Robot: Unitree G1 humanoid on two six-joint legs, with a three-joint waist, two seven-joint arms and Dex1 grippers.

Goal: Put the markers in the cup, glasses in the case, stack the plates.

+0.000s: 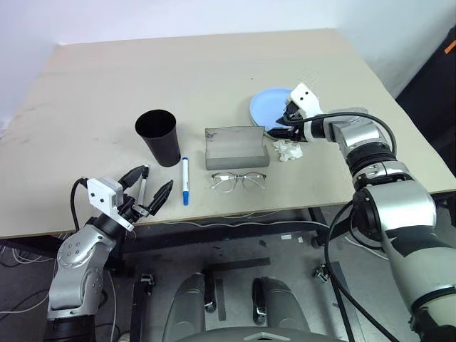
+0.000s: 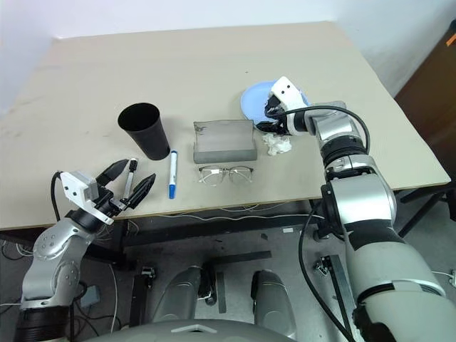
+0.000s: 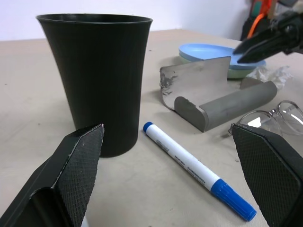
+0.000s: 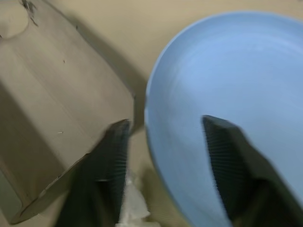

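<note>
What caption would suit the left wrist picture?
Open left pincer frames a tall black tapered cup, a blue-capped white marker and an open grey felt case.

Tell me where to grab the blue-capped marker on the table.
Grip the marker mid-barrel, coming from above, jaws closing across its width. It lies flat between the cup and the case, with bare table on both sides.

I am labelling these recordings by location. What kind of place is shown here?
Probably a lab or test workspace: a plain beige table against a bare white wall, loose cables hanging under the table's front edge, and staged items like a cup.
</note>
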